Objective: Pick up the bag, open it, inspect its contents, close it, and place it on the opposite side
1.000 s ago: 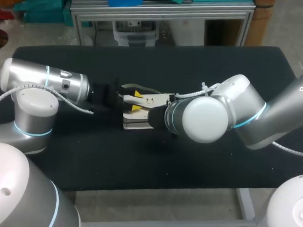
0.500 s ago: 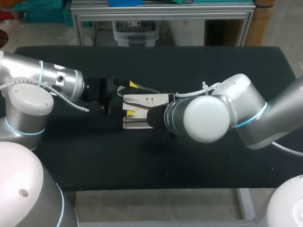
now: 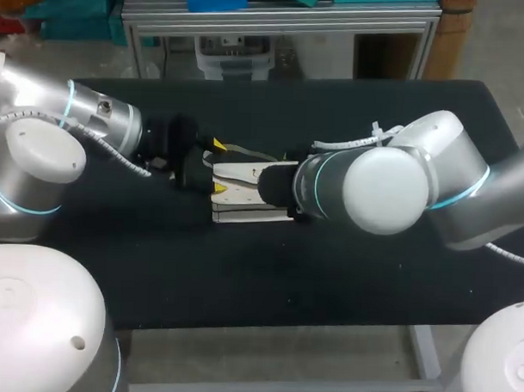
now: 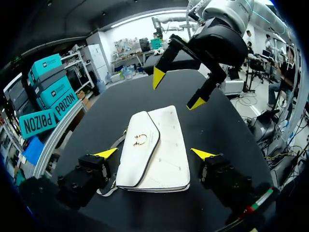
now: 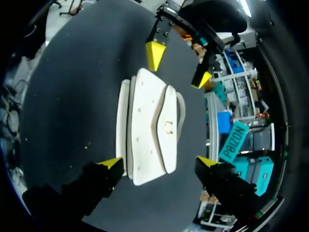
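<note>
Both arms are in over the bag (image 4: 164, 145) now. It lies flat on the black table (image 3: 242, 281), about midway between the left and right edges and between the near and far ones. The flap (image 4: 145, 159) is down and its gold clasp (image 4: 140, 140) faces up, so the bag reads as shut. The strap (image 5: 181, 111) loops out along one long side.

The left gripper (image 4: 154, 153) is spread wide, with a yellow tip on either side of the bag's end and neither one pressing in. The right gripper (image 5: 158, 162) is released as well and straddles the opposite end the same way. The two claws face each other along the bag. From the head view I cannot tell how high either one sits above it.

My read is that this is a release, not the first step. The bag has just been let go and nothing is grasped now.

What comes next looks like the claws drawing back. The right one should move away from the bag and leave the flap shut. The flap lies tight against the front.
</note>
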`<state>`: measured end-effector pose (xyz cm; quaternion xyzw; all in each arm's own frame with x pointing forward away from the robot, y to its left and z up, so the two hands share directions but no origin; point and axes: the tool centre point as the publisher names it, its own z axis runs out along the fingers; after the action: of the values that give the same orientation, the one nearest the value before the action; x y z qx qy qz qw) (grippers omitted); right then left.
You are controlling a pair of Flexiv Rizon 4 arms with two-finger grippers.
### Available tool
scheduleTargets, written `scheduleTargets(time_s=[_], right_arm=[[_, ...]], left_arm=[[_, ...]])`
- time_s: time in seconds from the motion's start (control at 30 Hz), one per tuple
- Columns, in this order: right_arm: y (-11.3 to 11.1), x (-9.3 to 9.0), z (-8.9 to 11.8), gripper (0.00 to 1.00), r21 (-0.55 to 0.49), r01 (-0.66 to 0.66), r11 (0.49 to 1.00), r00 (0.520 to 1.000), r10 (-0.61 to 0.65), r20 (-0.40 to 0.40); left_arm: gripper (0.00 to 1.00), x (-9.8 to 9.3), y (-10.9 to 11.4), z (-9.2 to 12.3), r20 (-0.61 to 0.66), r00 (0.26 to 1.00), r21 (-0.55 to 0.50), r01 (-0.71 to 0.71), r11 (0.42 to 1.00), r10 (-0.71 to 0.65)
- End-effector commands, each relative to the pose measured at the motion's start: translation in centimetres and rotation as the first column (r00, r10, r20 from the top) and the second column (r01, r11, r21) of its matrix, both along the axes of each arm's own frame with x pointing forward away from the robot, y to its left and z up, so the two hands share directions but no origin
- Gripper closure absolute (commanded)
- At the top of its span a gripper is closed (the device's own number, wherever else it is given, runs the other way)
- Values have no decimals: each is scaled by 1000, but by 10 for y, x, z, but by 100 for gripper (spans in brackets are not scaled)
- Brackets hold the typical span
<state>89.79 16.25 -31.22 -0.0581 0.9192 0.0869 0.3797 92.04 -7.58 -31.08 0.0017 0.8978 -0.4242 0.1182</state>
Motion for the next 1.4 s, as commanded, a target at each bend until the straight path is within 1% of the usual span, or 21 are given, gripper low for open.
scheduleTargets(time_s=[0.03, 0.07, 0.2, 0.27, 0.47, 0.6, 0.67, 0.73, 0.77, 0.8, 0.83, 0.87, 1.37, 1.4], right_arm=[[-10, 2, 14, 0, 8, -10, 1000, 996, 11, -87], [-11, 3, 17, 0, 10, -8, 1000, 995, 9, -100], [-16, 8, 24, 0, 24, 44, 999, 978, -38, -205], [-18, 11, 28, 0, 21, 53, 998, 972, -46, -232], [-20, 22, 40, 0, -81, 53, 995, 945, -76, -319], [-21, 27, 46, 0, -114, 33, 993, 917, -75, -391], [-22, 29, 47, 0, -96, 14, 995, 901, -54, -430], [-26, 31, 48, 0, -108, 26, 994, 885, -73, -460], [-28, 32, 48, 0, -85, 24, 996, 874, -62, -482], [-30, 32, 48, 0, -69, 23, 997, 861, -55, -505], [-31, 31, 48, 0, -56, 15, 998, 850, -42, -525], [-33, 29, 49, 0, -66, -13, 998, 843, -24, -537], [-33, 29, 49, 0, -66, -13, 998, 843, -24, -537], [-26, 41, 48, 0, -101, 74, 992, 824, -118, -554]], left_arm=[[0, 5, 6, 4, -141, 990, 75, -21, 997, 32], [0, 5, 7, 4, -161, 986, 76, -22, 997, 34], [0, 6, 10, 2, -238, 969, 91, -48, 995, 69], [0, 9, 10, 1, -261, 961, 108, -65, 992, 91], [0, 14, 11, -1, -265, 956, 189, -80, 979, 129], [0, 15, 15, -1, -272, 949, 222, -98, 970, 158], [0, 15, 19, -1, -288, 941, 230, -113, 967, 178], [0, 16, 24, 0, -310, 928, 232, -135, 963, 205], [0, 16, 26, 1, -317, 922, 240, -151, 959, 225], [0, 16, 28, 1, -327, 912, 257, -168, 952, 249], [0, 15, 31, 2, -307, 915, 290, -170, 942, 260], [0, 15, 31, 2, -307, 915, 290, -170, 942, 260], [0, 15, 31, 2, -307, 915, 290, -170, 942, 260], [0, 19, 23, 1, -358, 881, 283, -213, 935, 309]])
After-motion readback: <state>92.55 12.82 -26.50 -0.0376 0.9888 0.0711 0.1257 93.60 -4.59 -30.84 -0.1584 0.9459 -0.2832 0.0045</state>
